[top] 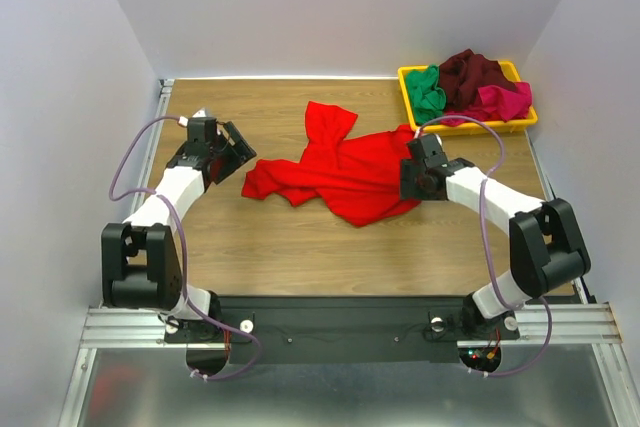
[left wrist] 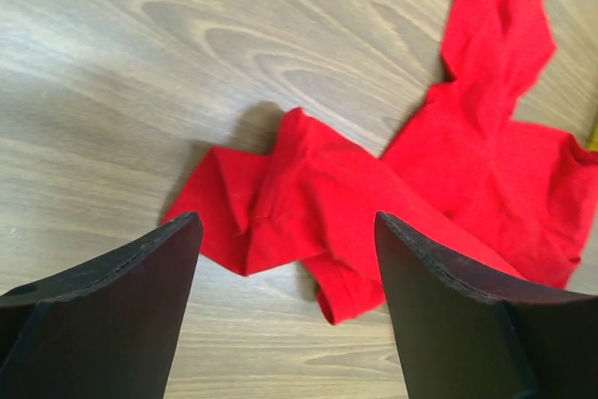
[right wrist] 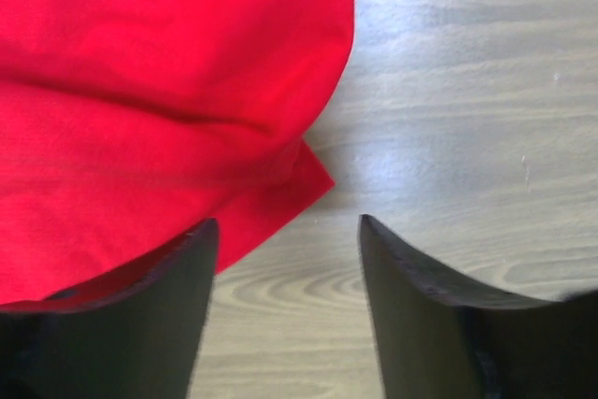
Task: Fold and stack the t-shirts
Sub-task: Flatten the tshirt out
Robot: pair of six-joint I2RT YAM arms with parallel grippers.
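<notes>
A bright red t-shirt [top: 335, 169] lies crumpled in the middle of the wooden table [top: 250, 247]. My left gripper [top: 238, 145] hovers just off the shirt's left end, open, with nothing between its fingers; its wrist view shows the red t-shirt [left wrist: 355, 203] past the tips of the left gripper [left wrist: 288, 221]. My right gripper [top: 415, 169] stands at the shirt's right edge, open and empty. In the right wrist view the red t-shirt [right wrist: 159, 109] fills the upper left, its corner ahead of the right gripper [right wrist: 285, 226]. Green [top: 428, 89], maroon [top: 475, 72] and pink [top: 505, 102] t-shirts are heaped in the tray.
A yellow plastic tray [top: 408, 75] stands at the back right corner of the table. White walls close in the table at the left, back and right. Both arms' purple cables loop beside them.
</notes>
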